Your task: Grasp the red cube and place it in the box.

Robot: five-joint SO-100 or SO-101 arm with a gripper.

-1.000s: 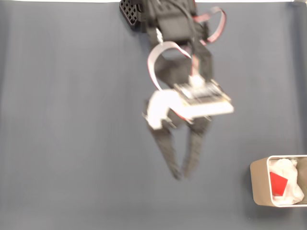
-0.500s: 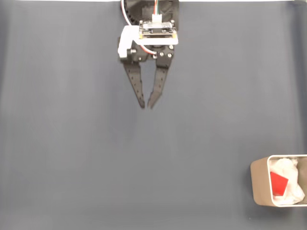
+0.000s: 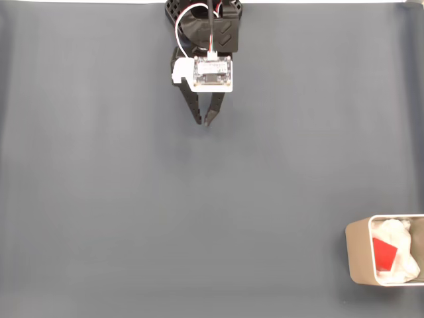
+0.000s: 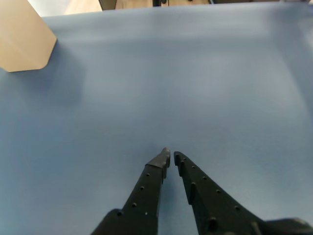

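Observation:
The red cube (image 3: pixel 384 254) lies inside the beige box (image 3: pixel 358 252) at the lower right of the fixed view, resting on white lining. My gripper (image 3: pixel 203 122) is far from it, pulled back at the top centre near the arm's base, its black fingers nearly together with nothing between them. In the wrist view the gripper (image 4: pixel 170 155) points over bare blue-grey cloth, tips almost touching, and a corner of the box (image 4: pixel 24 39) shows at the upper left.
A blue-grey cloth (image 3: pixel 132 199) covers the whole table. The arm's base (image 3: pixel 205 16) sits at the top edge. The box is cut off by the right edge of the fixed view.
The arm has drawn back from the middle of the table to the top centre, and the fingers have stayed nearly touching. The cube stays in the box.

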